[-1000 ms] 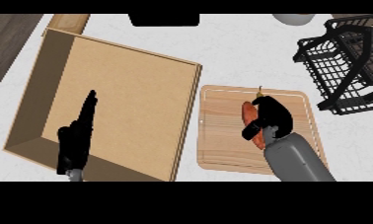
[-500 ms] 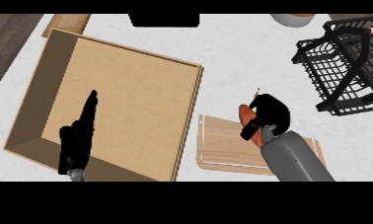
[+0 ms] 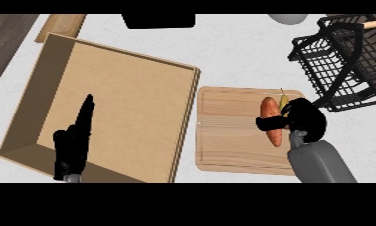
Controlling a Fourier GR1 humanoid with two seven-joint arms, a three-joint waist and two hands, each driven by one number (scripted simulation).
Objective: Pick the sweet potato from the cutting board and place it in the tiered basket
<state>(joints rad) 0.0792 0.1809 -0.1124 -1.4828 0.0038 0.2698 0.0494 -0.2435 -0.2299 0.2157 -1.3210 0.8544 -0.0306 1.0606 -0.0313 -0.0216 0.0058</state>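
Since half a second ago, the right robot hand (image 3: 305,120) has shifted rightward, fingers curled round the sweet potato (image 3: 269,109). The left robot hand (image 3: 71,145) is unchanged, fingers straight, over the wooden box (image 3: 117,105).

The sweet potato is over the right part of the cutting board (image 3: 228,140), near its right edge; can't tell if it is lifted. The tiered basket (image 3: 339,101) is at upper right, near the board's corner. Bare table (image 3: 242,56) lies above the board. The box wall is just beside the board's left edge.

Pale, grained wood on the cutting board (image 3: 231,140). Matt light wood on the big box (image 3: 125,95). The tiered basket (image 3: 345,101) is black wire. Sweet potato (image 3: 269,106) skin is matt orange, and the counter (image 3: 235,56) is smooth white.
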